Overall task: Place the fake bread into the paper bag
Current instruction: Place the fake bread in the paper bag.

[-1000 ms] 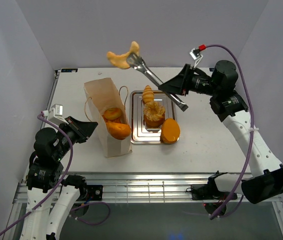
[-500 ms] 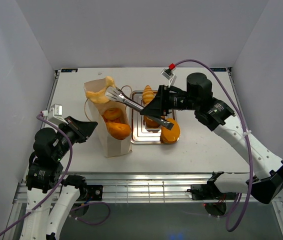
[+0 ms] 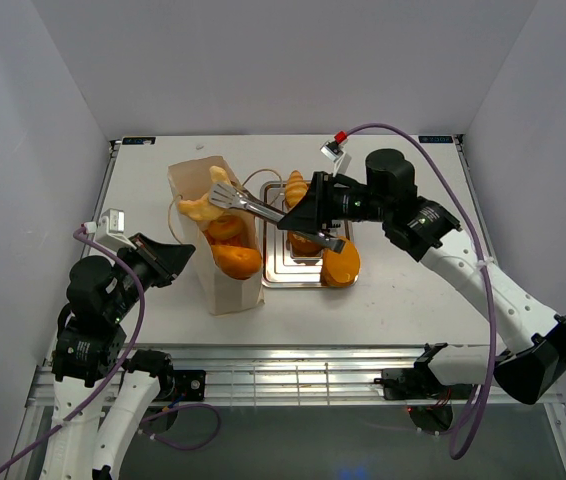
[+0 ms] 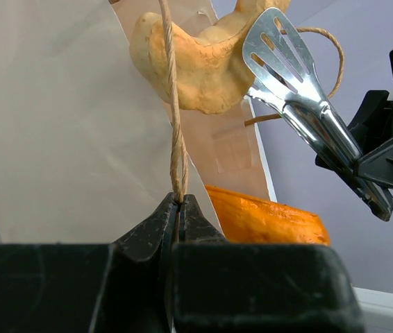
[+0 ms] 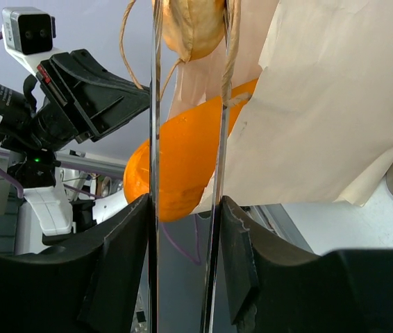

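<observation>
The pale tan paper bag (image 3: pixel 191 200) leans on the table with its mouth open upward. My left gripper (image 3: pixel 178 256) is shut on the bag's cord handle (image 4: pixel 176 139), which is pinched at the fingertips (image 4: pixel 180 201). My right gripper (image 3: pixel 313 215) is shut on silver tongs (image 3: pixel 258 208), whose arms run between its fingers (image 5: pixel 186 215). The tong tips reach the bag's mouth with a pale croissant (image 3: pixel 201 205) between them (image 4: pixel 196 69). I cannot tell whether the croissant is still pinched. A bagel (image 3: pixel 225 228) and an orange loaf (image 3: pixel 238 258) lie inside the bag.
A silver metal tray (image 3: pixel 273 272) sits right of the bag. It holds a braided piece (image 3: pixel 295 187), and a round orange roll (image 3: pixel 341 263) rests on its right edge. Grey walls close in the table on three sides.
My right arm has swung the croissant down from high above the table to the bag's mouth. The tong arms now stand wider apart. The left arm has not moved.
</observation>
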